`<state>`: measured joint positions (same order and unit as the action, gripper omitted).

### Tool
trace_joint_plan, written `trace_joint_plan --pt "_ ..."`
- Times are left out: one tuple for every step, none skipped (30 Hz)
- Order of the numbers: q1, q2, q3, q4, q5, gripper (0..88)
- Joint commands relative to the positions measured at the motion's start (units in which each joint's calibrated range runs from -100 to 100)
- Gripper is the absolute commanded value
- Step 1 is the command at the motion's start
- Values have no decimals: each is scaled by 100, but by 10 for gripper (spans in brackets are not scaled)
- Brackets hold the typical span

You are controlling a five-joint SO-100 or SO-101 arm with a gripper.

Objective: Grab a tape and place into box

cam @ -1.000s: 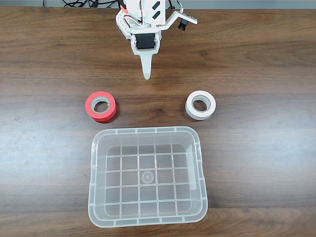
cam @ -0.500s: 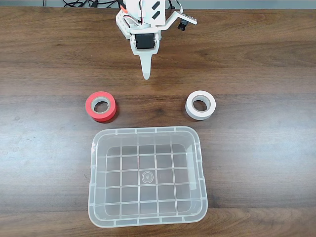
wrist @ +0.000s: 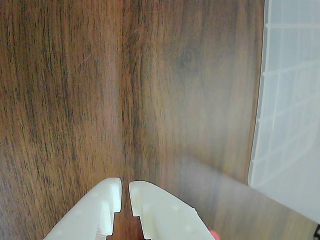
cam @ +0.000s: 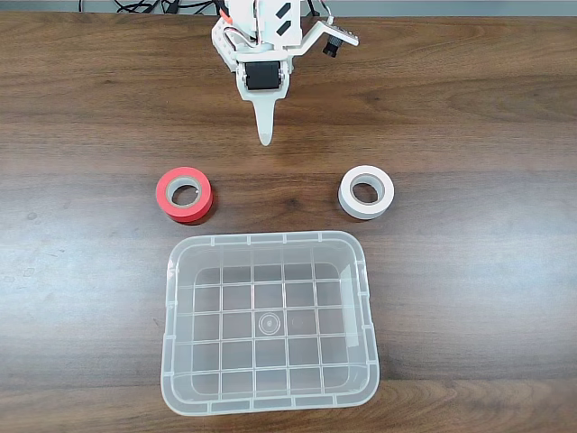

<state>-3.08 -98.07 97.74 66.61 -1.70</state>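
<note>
So far nothing is being carried: the claw (cam: 266,135) is hanging nearly closed and empty at top centre, the tape (cam: 184,195) lying left of centre, outside the box (cam: 356,271).

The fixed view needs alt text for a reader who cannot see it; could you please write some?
A white gripper points down at a wooden table, with a red tape lower left, a white tape lower right, and a clear box below.
</note>
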Motion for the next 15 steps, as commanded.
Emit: trace_joint_plan --pt "579 -48 -134 -343 -25 11" --pt "820 -40 -134 -497 -25 11" --pt "1127 -40 -125 -694 -25 11" --pt "1398 -40 -116 -890 -20 11" --pt "1691 -40 -81 -1105 -20 11" --pt "1917 -48 -72 -1250 -15 11" --pt "2137 -56 -72 -1361 -15 11" --pt "2320 -64 -72 -1421 -4 11" --pt "2503 -72 -81 -1447 33 11" --pt "2642 -80 -90 -1447 96 11" --pt "2788 -104 -90 -1447 180 11" --pt "2927 -104 -81 -1447 249 11" --pt "3095 -104 -90 -1447 317 11" --pt "3234 -104 -107 -1447 370 11" --pt "3388 -104 -134 -1421 428 11"
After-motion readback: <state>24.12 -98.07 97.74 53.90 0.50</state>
